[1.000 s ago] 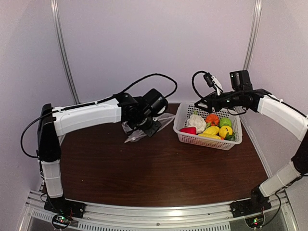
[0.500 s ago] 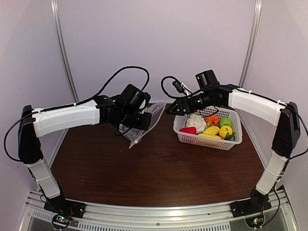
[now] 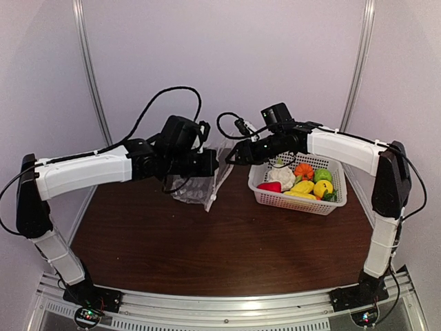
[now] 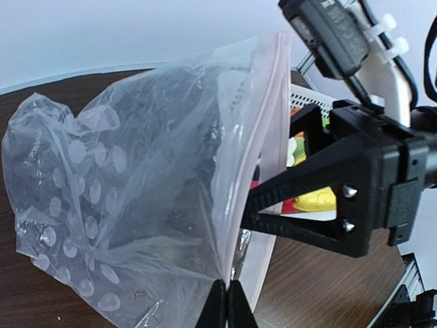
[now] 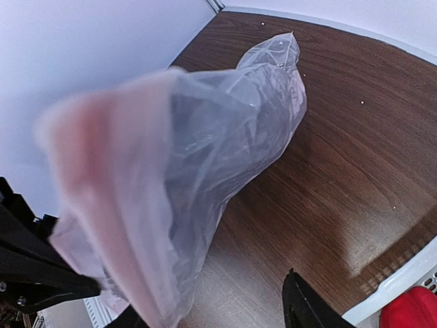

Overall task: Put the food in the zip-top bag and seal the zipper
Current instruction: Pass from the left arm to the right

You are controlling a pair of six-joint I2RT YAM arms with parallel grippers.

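My left gripper (image 3: 210, 165) is shut on the mouth edge of the clear polka-dot zip-top bag (image 3: 200, 183) and holds it hanging above the table. In the left wrist view its fingers (image 4: 227, 307) pinch the bag (image 4: 136, 191) just below the pinkish zipper strip (image 4: 266, 123). My right gripper (image 3: 231, 155) is open at the bag's mouth, its black fingers (image 4: 307, 198) beside the zipper edge. In the right wrist view the bag (image 5: 205, 137) hangs over its left finger. The food lies in the basket: cauliflower (image 3: 281, 176), pumpkin (image 3: 303, 170), green apple (image 3: 322, 175), lemons (image 3: 303, 186), red pepper (image 3: 270, 186).
The white perforated basket (image 3: 293, 201) stands at the right rear of the brown table (image 3: 227, 248). Its rim (image 5: 403, 280) and the red pepper (image 5: 410, 311) show at the right wrist view's lower right. Pale walls close in at the back and sides.
My left arm has raised the bag. My right arm has swung left from over the basket to the bag's mouth.
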